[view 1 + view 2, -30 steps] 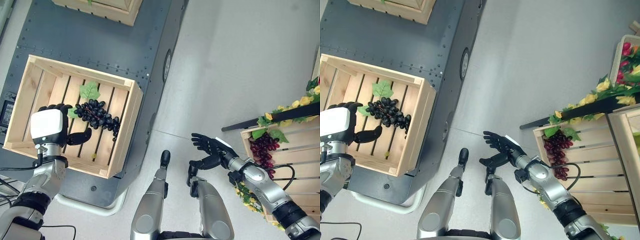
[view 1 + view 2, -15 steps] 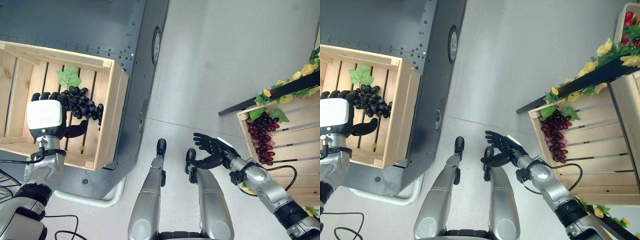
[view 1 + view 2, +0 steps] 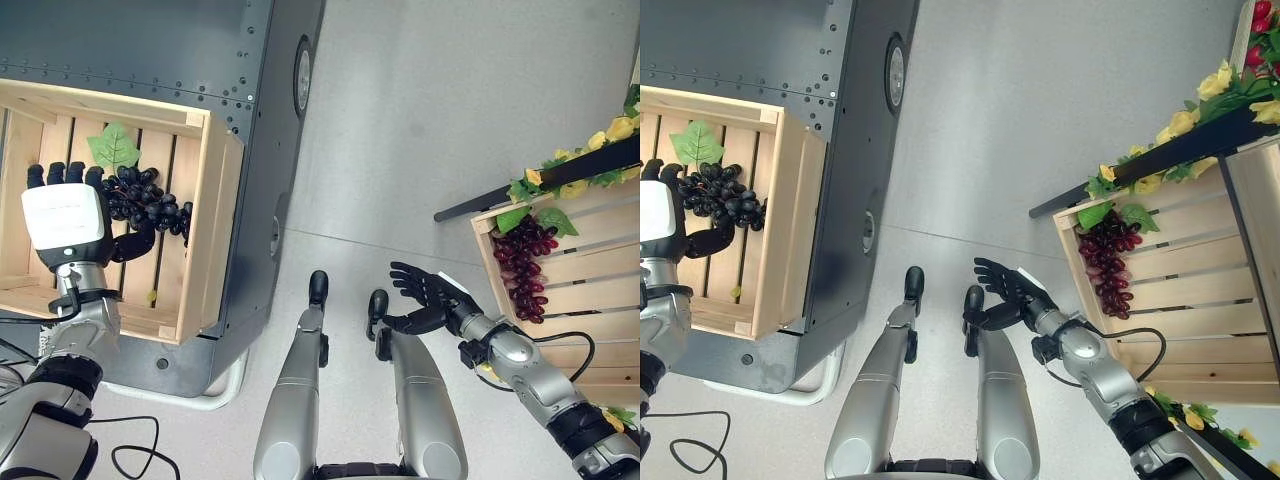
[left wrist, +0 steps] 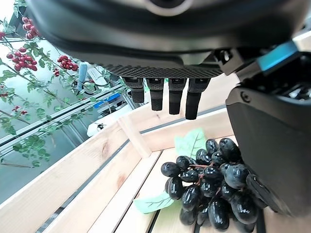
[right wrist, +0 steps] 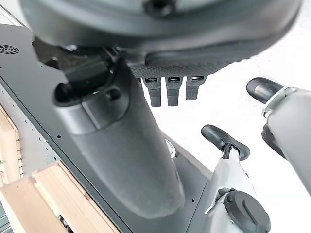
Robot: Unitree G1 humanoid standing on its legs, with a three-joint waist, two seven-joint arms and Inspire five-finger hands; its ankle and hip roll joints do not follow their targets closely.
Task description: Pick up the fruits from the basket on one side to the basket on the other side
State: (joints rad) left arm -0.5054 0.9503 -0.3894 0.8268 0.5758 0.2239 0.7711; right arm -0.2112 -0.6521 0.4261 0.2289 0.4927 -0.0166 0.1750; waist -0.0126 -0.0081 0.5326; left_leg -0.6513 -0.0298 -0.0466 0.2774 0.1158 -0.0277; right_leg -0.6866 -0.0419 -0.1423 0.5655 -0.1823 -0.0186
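Since a second ago: your left hand [image 3: 65, 215] has crept closer to the black grapes [image 3: 145, 200] in the left crate [image 3: 205, 235]; the camera has also swung, so disregard the crate's apparent slide.

Left hand: fingers straight, left of the bunch, thumb spread beside it on the near side, nothing gripped yet.

Black grapes: lying on the crate's slats, beside its right wall, with a green leaf [image 3: 112, 149] at the far end. The left wrist view shows the bunch between thumb and fingers.

Handling, by judgement: light, lumpy, limp, with smooth round berries likely to slip or roll. Cup the body of the bunch from both sides, or pinch at the stem near the leaf; avoid squeezing single berries.

Right hand [image 3: 428, 302]: spread and empty, hovering over the floor, well apart from the crate.

Right crate [image 3: 560, 270]: holds red grapes [image 3: 525, 265].
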